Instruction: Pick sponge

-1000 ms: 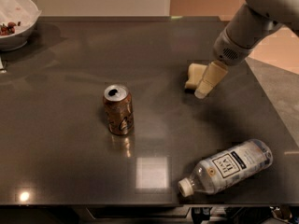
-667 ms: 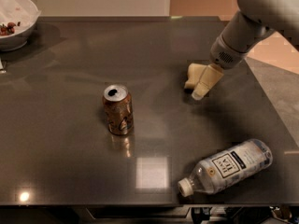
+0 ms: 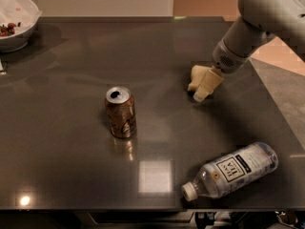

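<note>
The sponge (image 3: 196, 75) is a small pale cream block lying on the dark table (image 3: 71, 171), right of centre. My gripper (image 3: 200, 90) reaches down from the upper right on the white arm (image 3: 248, 32). Its beige tip sits right against the sponge's right side, at table level, and covers part of the sponge. I cannot tell whether it holds the sponge.
A brown soda can (image 3: 120, 111) stands upright left of centre. A clear water bottle (image 3: 231, 171) lies on its side near the front right edge. A white bowl (image 3: 19, 13) with bits of food stands at the back left corner.
The arm has shifted slightly to the left. The gripper stays at the sponge, which has not visibly moved.
</note>
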`<control>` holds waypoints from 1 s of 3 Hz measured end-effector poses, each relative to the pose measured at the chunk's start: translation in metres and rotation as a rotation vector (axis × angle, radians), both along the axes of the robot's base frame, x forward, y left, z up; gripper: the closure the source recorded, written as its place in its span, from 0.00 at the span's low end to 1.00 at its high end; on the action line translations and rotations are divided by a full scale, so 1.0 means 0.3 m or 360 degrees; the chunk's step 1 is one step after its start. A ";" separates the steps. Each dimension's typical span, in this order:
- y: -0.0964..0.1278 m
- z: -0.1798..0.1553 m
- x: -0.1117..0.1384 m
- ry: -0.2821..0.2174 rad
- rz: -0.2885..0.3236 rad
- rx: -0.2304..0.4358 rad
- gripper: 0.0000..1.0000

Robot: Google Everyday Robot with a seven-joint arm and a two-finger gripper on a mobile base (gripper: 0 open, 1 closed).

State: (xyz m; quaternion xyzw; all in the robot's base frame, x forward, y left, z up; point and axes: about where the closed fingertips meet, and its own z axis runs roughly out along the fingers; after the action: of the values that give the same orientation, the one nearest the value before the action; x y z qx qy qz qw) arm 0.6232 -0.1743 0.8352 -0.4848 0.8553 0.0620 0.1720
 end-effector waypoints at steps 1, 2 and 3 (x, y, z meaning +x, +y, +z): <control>0.005 0.003 -0.001 0.0002 -0.0006 0.0016 0.41; 0.003 0.017 -0.009 -0.0002 -0.0006 0.0021 0.64; 0.000 0.070 -0.032 -0.0034 0.0018 0.0038 0.88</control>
State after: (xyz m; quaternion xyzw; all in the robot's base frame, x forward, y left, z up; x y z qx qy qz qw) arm 0.6135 -0.1741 0.8564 -0.4883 0.8498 0.0679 0.1866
